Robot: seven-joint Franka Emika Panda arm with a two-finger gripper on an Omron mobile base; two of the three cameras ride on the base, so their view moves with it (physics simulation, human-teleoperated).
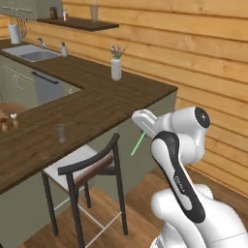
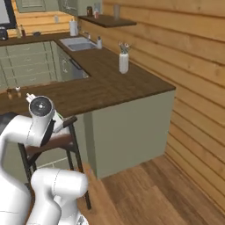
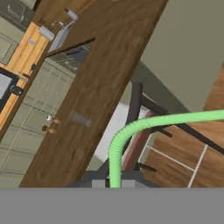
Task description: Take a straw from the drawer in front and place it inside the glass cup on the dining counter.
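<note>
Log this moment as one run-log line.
phase: carrying | gripper: shut on straw | glass cup: upright on dining counter, no straw inside | stool: below gripper

A: Place type?
B: Home kitchen. Long dark brown wood-grain countertop on sage-green base, L-shaped, mid frame. Steel sink with faucet, upper left of left base view.
A: More evidence?
B: Sage-green panelled cabinets, upper left of right base view. Dark wall shelf on honey-coloured wood plank wall. White vase with dried flowers on the counter. Black-framed bar stool, lower left. Wood plank floor.
</note>
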